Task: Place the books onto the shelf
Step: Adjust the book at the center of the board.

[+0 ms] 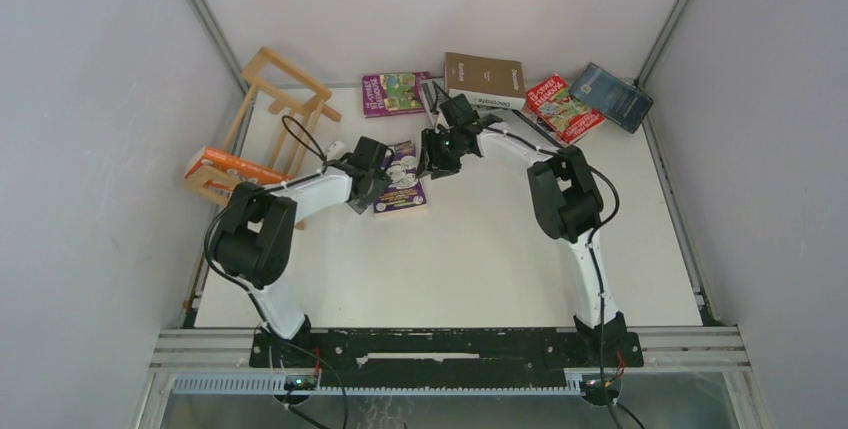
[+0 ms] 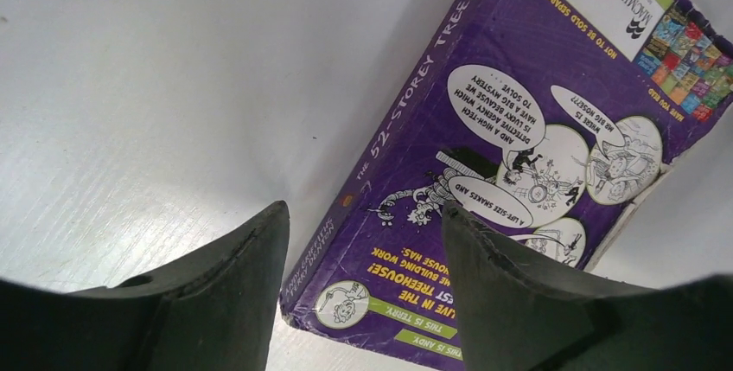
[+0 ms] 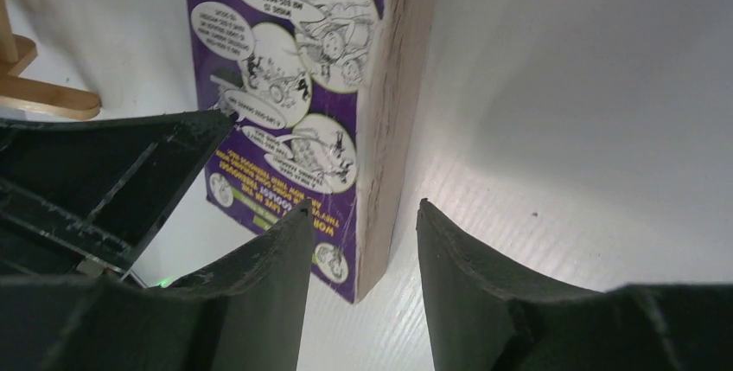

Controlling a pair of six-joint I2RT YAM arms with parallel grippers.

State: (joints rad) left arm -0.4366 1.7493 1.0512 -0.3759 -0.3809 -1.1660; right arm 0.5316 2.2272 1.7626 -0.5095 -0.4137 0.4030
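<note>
Purple paperback point(image 2: 510, 51) lies flat on the surface point(image 1: 480, 259), well apart from the shelf point(image 1: 297, 101). We see the left hand point(image 2: 361, 211) wide astride its spine, the right hand point(image 3: 363, 205) parted at its page edge; closing now may skid it or lift only the cover.

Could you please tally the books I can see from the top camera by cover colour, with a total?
purple books: 2
orange book: 1
brown book: 1
grey-white book, partly hidden beside the brown one: 1
red book: 1
dark blue book: 1
Total: 7
</note>
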